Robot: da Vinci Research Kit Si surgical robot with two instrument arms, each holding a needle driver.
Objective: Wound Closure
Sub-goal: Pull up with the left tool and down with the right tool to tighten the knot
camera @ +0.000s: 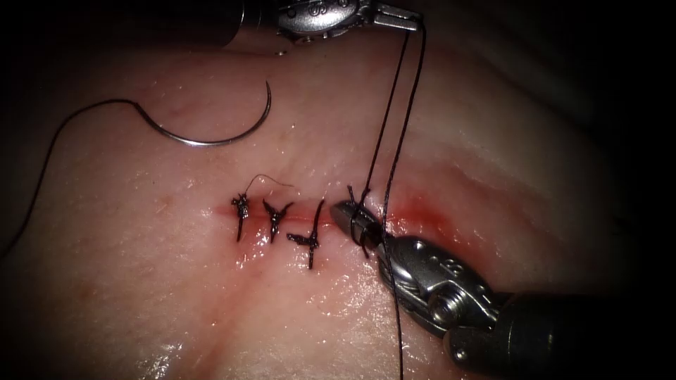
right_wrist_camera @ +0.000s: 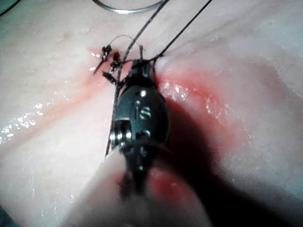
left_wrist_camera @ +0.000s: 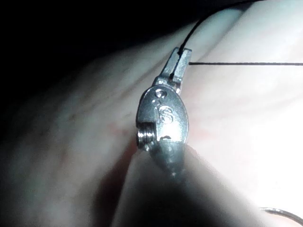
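black surround at top, left and right, perhaps unlit bench; light falls centrally.

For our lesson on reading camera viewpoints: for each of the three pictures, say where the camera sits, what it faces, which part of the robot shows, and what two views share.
Endoscope view: above and in front of the pale pork tissue; left tool holding dark thread, right tool, loose curved steel needle.
Left wrist view: along the left shaft at its left tool gripping thread.
Right wrist view: along the right shaft at its right tool beside dark stitches.
Shared: needle and stitches, endoscope and right wrist views.
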